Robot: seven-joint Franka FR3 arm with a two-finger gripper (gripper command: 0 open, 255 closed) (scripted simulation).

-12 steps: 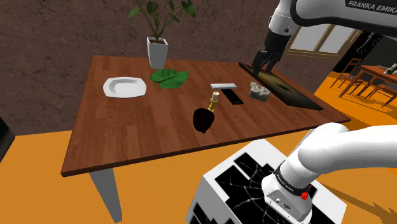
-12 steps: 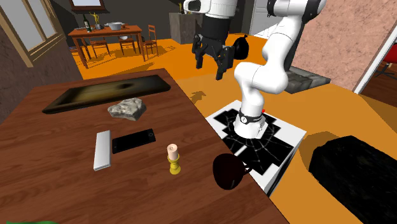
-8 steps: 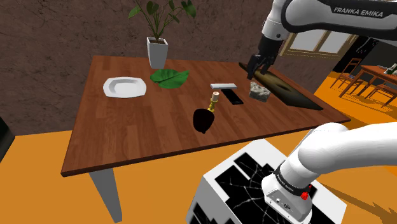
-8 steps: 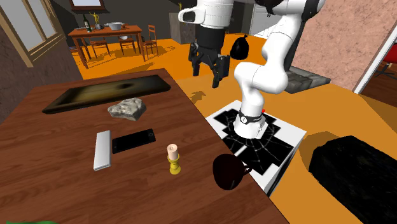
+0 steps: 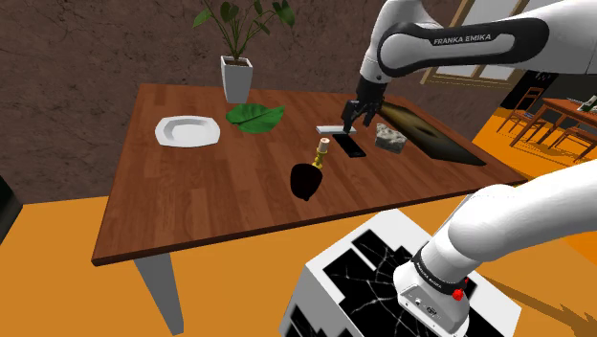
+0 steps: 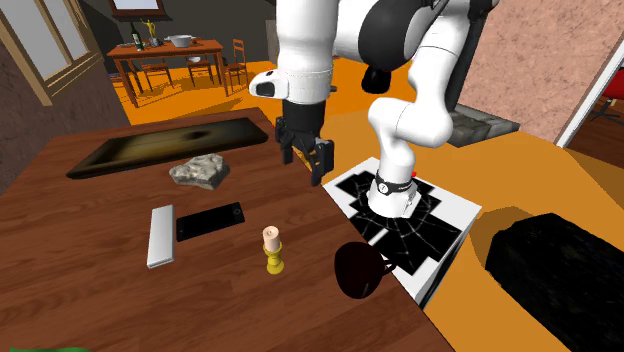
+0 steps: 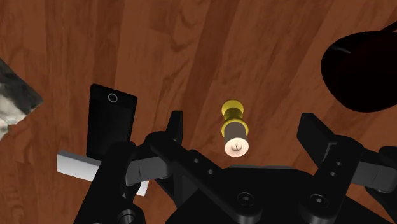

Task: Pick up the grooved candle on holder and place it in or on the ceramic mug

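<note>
Shoulder view
- gripper [image 5: 351, 117]: hanging above the table [image 5: 191, 211], over the phone [image 5: 349, 146] and grey bar [image 5: 337, 129]; fingers are standing wide apart, holding nothing
- candle [image 5: 323, 151]: standing upright on its gold holder near the table's front edge, just behind the mug [image 5: 305, 179]
- mug: dark, standing upright
- rest: plate [image 5: 188, 131], leaf [image 5: 254, 117] and potted plant [image 5: 236, 78] are sitting toward this view's left; rock [image 5: 390, 138] and tray [image 5: 426, 134] toward its right

Second exterior view
- gripper [image 6: 305, 167]: pointing down at the table edge, well above the surface, fingers apart
- candle [image 6: 271, 248]: standing free between phone [image 6: 210, 221] and mug [image 6: 358, 270], touching neither
- mug: standing at the table edge, next to the stand [image 6: 440, 225]
- rock [image 6: 200, 171]: lying in front of the tray [image 6: 165, 145]

Wrist view
- gripper [image 7: 243, 126]: fingers are spreading wide
- candle [image 7: 233, 132]: showing in the gap between the fingers, down on the table, neither finger touching it
- mug [image 7: 362, 73]: standing beyond the one finger
- phone [image 7: 112, 121], bar [image 7: 76, 165]: lying beyond the other finger, with the rock [image 7: 13, 95] farther out
</note>
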